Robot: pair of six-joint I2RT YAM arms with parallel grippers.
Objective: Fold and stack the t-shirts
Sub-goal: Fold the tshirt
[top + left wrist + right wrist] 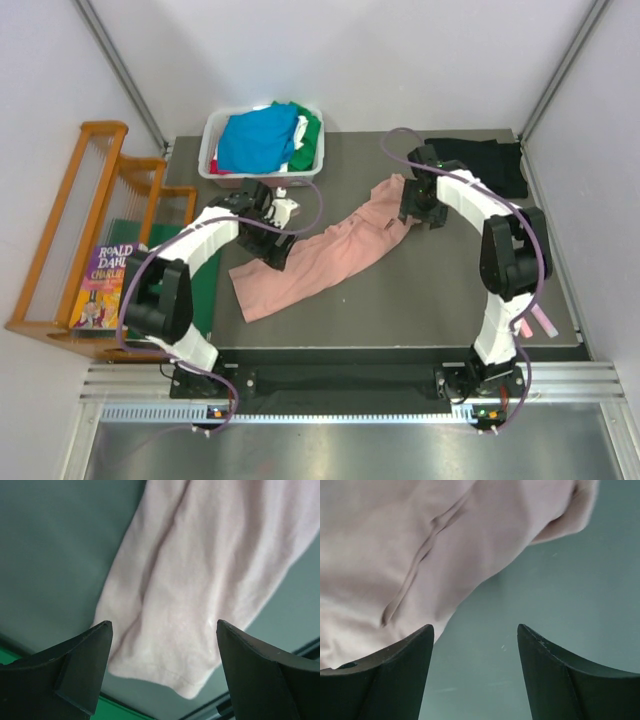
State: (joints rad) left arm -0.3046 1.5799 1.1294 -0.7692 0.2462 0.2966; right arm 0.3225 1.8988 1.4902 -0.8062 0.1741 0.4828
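Observation:
A dusty-pink t-shirt (320, 255) lies stretched out and rumpled, running diagonally across the grey table (420, 300). My left gripper (277, 252) hovers open over its lower left part; the left wrist view shows the pink cloth (200, 580) under the spread fingers (80, 665), nothing held. My right gripper (422, 214) stands open beside the shirt's upper right end; the right wrist view shows the pink cloth (420, 545) at the left and bare table between the fingers (390, 680). A black t-shirt (490, 162) lies at the far right corner. Blue, green, white and red shirts fill the bin (212, 160).
The white bin stands at the table's back left. A wooden rack (80, 230) with a book (100, 285) stands to the left beside a dark-green board (205, 300). A pink marker-like thing (545, 320) lies at the right edge.

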